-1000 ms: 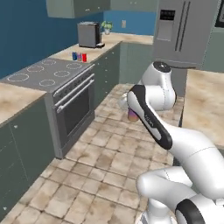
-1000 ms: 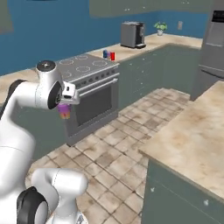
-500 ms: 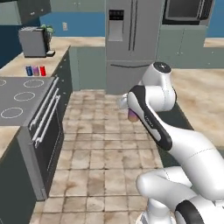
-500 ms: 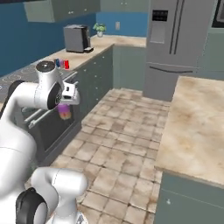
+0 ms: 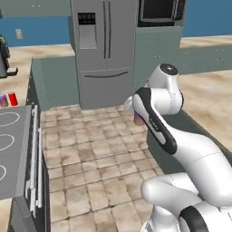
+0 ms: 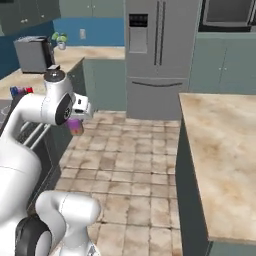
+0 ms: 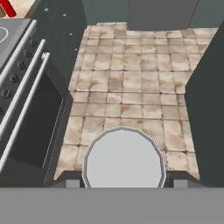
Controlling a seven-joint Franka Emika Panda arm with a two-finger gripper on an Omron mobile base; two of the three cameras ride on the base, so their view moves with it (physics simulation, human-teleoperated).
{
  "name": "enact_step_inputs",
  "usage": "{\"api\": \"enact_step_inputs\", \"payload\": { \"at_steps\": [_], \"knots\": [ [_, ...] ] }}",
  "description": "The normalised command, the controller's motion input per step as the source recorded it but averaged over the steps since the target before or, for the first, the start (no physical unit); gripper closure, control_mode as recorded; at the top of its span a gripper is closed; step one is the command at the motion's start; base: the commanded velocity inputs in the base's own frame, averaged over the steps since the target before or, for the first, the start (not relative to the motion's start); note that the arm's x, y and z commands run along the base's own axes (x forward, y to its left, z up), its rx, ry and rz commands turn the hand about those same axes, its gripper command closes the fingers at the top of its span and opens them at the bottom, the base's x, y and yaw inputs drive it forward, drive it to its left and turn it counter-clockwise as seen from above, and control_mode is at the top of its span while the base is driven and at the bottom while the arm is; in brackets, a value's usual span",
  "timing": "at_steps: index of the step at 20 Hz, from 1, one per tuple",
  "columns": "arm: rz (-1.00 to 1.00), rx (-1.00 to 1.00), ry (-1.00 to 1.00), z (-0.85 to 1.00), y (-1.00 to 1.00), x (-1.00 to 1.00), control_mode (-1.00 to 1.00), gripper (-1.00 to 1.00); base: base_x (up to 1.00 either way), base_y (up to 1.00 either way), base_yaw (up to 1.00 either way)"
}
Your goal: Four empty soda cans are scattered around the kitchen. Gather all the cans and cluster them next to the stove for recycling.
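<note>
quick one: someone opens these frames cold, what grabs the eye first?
Probably the white arm folded up mid-floor, its gripper shut on a purple-pink can held above the tan tiles; the can's silver top looms large at the bottom of the hand view. Next, the tall grey fridge straight ahead, then a red can on the counter beyond the stove at left.

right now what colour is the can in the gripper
Purple-pink can with a silver top, clearest in the right base view.

Both base views look forward and down across the tiled floor toward the far refrigerator, one from behind the arm's left, one from its right. They share the stove at the left. The hand view looks steeply down, close over a can's silver top.
</note>
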Motion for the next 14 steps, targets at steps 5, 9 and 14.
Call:
{"api": "enact_step_inputs", "payload": {
  "at_steps": [5,9,14],
  "knots": [
    [0.0,0.0,0.0,0.0,0.0,0.0,1.0,1.0,1.0,0.0,-0.15],
    [0.0,0.0,0.0,0.0,0.0,0.0,1.0,1.0,1.0,0.09,0.03],
    [0.0,0.0,0.0,0.0,0.0,0.0,1.0,1.0,1.0,-0.1,0.6]
  ]
}}
